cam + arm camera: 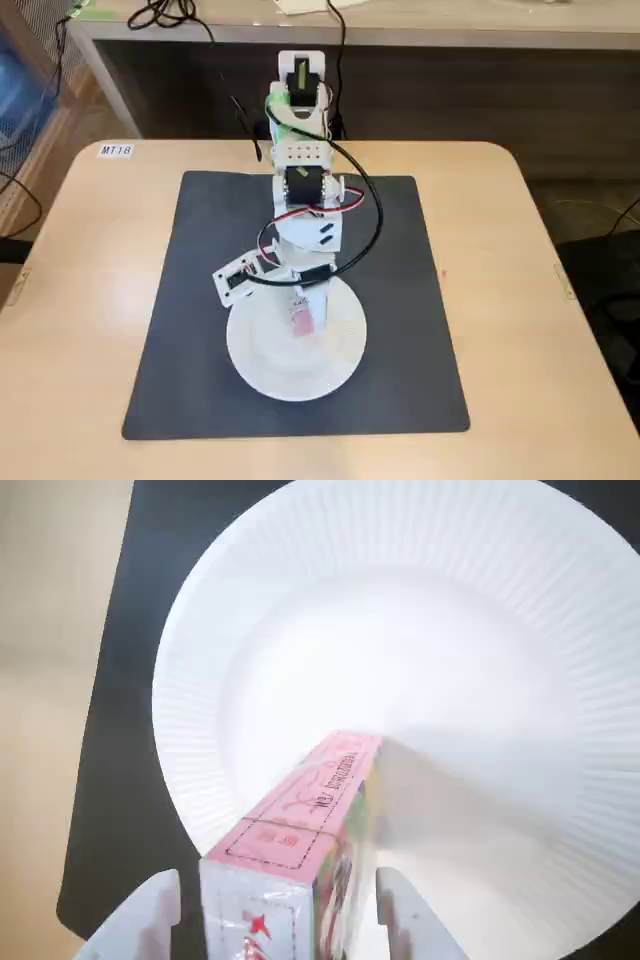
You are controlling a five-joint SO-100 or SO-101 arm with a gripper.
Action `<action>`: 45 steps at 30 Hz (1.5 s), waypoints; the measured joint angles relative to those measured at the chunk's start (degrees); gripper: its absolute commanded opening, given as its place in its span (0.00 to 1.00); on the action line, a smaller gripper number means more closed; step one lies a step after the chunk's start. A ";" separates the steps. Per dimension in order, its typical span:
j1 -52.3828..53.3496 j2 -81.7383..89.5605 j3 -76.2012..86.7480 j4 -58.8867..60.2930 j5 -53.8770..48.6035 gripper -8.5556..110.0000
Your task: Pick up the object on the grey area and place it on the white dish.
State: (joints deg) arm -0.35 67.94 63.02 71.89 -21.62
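Note:
My gripper [306, 308] hangs over the middle of the white dish [262, 368], which lies on the grey area [190, 300]. It is open around the object [302, 320], a small pink block. In the wrist view the object [300, 820] sits between the two white fingers [145, 920] at the bottom edge. It reaches out past the gripper [280, 895] over the ribbed white dish [420, 630]. Whether its far end touches the dish I cannot tell.
The grey area covers the middle of a light wooden table [80, 300]. The arm's base [300, 110] stands at the table's far edge, with black cables looping down beside the arm. A label [115, 150] is stuck at the far left corner.

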 measured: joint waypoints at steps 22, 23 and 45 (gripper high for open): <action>0.26 10.37 -18.46 15.38 4.92 0.26; 0.70 11.16 -18.46 15.91 4.92 0.22; -2.55 54.49 8.17 6.94 20.92 0.07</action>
State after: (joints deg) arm -2.90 122.43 71.19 78.84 -0.70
